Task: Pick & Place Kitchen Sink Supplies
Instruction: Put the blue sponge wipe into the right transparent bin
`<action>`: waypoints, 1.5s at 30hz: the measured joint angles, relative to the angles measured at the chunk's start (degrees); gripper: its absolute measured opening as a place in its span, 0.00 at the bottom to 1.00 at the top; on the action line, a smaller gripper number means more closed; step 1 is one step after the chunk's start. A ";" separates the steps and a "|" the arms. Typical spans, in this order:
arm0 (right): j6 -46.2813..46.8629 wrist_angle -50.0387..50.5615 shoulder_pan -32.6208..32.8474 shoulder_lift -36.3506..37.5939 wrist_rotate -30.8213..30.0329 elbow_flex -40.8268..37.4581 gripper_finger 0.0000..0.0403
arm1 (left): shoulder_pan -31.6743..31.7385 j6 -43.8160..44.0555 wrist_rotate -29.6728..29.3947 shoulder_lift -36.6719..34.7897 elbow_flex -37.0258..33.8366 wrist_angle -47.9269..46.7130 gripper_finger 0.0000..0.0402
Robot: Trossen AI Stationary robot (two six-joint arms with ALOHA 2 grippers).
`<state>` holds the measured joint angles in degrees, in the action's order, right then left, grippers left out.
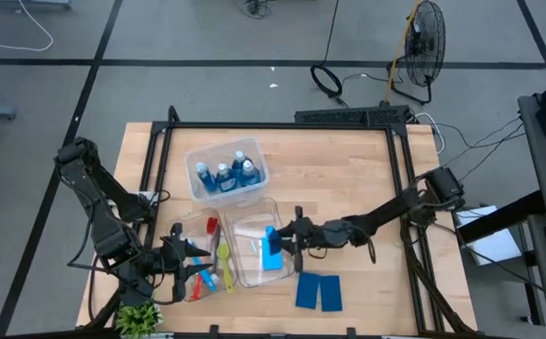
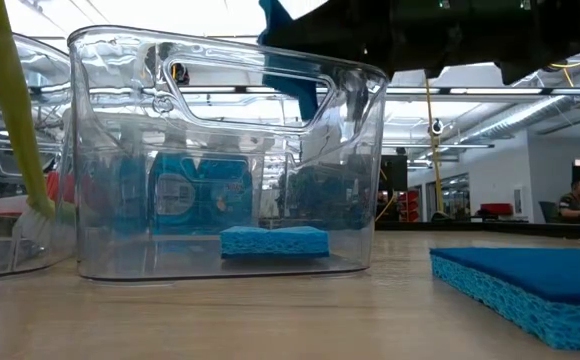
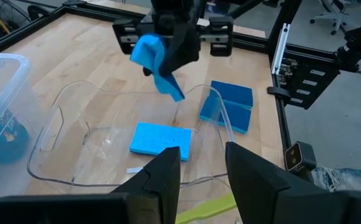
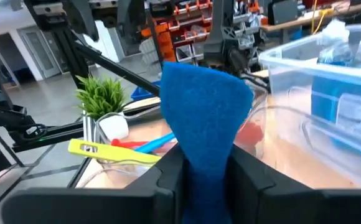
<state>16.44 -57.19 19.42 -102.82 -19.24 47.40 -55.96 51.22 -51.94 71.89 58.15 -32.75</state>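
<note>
Hanging over the clear plastic bin (image 1: 254,247) at the lower centre of the high view, the right gripper (image 1: 279,241) has its two dark fingers pinched narrowly on a flat blue rectangular sponge (image 4: 206,127); the sponge stands up between them, bent and drooping, above the bin's open top near its right wall. A second flat blue sponge (image 3: 162,138) lies flat on the floor of that same bin, directly under the held one, and the low view shows it resting near the bin's middle. Two more blue sponges (image 1: 318,291) lie side by side on the wooden table (image 1: 348,179) just right of and below the bin, apart from the gripper. The left gripper (image 1: 181,250) sits at the lower left of the high view, left of the bin, its fingers (image 3: 168,177) parted a little with nothing between them; slim brushes in red, blue and yellow-green (image 1: 212,268) lie beside it. Small blue-liquid bottles (image 1: 226,173) stand in another clear tub (image 1: 198,193) above the bin. A small green potted plant (image 1: 139,318) sits at the bottom left corner.
</note>
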 joint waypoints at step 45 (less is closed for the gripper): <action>-5.78 5.65 1.76 -6.12 -7.11 10.25 0.77 | 0.02 0.00 0.73 -0.01 0.00 0.00 0.33</action>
<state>10.65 -51.54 21.18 -108.95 -26.35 57.65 -55.94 51.22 -51.21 71.88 58.15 -32.75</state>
